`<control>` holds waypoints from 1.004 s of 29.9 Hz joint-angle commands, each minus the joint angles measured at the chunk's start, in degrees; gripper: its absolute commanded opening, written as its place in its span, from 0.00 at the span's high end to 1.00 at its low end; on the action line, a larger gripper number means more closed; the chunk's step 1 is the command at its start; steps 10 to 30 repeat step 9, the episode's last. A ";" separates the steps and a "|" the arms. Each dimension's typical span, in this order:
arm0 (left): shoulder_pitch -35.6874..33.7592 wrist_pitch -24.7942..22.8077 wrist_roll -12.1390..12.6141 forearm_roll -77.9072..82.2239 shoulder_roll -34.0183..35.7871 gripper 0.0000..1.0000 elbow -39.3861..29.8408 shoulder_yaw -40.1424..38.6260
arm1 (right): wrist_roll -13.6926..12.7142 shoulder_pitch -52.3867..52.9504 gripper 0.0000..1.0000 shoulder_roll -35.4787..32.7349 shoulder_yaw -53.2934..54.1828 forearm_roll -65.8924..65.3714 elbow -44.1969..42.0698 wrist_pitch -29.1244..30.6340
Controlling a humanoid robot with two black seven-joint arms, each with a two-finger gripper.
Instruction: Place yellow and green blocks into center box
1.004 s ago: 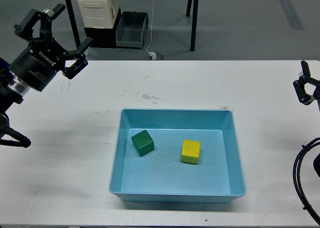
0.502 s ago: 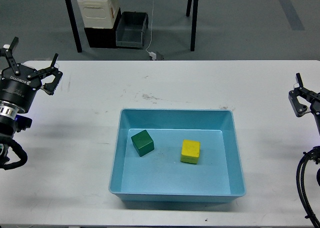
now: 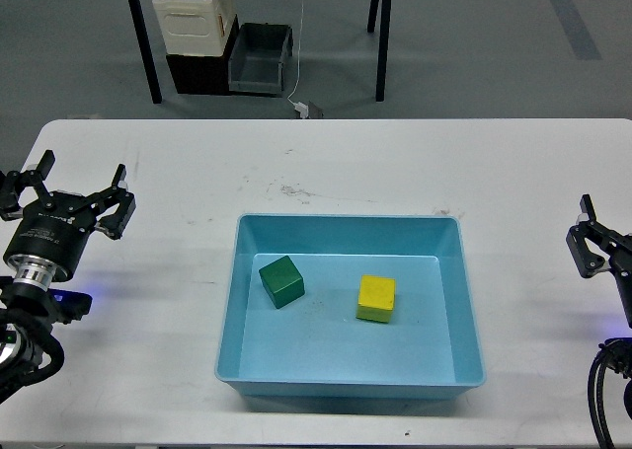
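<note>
In the middle of the frame sits the blue box (image 3: 351,311) on the white table (image 3: 346,163). Inside it, the green block (image 3: 281,280) lies left of centre and the yellow block (image 3: 376,298) right of centre, apart from each other, both flat on the box floor. At the left edge, my left gripper (image 3: 64,197) hovers with its fingers spread wide, grasping nothing. At the right edge, my right gripper (image 3: 591,247) is partly cut off; it looks released, though I cannot tell for sure. I judge the placing done; next I need only park both arms clear of the box.
</note>
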 commanded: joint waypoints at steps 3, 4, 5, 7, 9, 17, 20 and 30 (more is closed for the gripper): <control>0.66 0.00 0.01 0.09 -3.01 0.00 -0.06 -0.01 | 0.09 -0.58 0.00 0.00 -0.01 0.03 0.01 0.62; 0.66 0.00 0.01 0.09 -3.01 0.00 -0.06 -0.10 | 0.09 -0.50 0.00 0.00 -0.01 0.03 0.01 0.62; 0.66 0.00 0.01 0.00 -3.09 0.00 -0.06 -0.19 | 0.09 -0.58 0.00 0.00 0.08 0.03 0.01 0.62; 0.66 0.00 0.01 0.00 -3.18 0.00 -0.23 -0.10 | 0.09 -0.50 0.00 0.00 0.08 0.03 0.01 0.62; 0.66 0.00 0.01 0.09 -3.18 0.00 -0.49 -0.10 | 0.09 -0.58 0.00 0.00 -0.01 -0.06 0.01 0.62; 0.66 0.00 0.01 0.09 -3.18 0.00 -0.49 -0.10 | 0.09 -0.58 0.00 0.00 -0.01 -0.06 0.01 0.62; 0.66 0.00 0.01 0.09 -3.18 0.00 -0.49 -0.10 | 0.09 -0.58 0.00 0.00 -0.01 -0.06 0.01 0.62; 0.66 0.00 0.01 0.09 -3.18 0.00 -0.49 -0.10 | 0.09 -0.58 0.00 0.00 -0.01 -0.06 0.01 0.62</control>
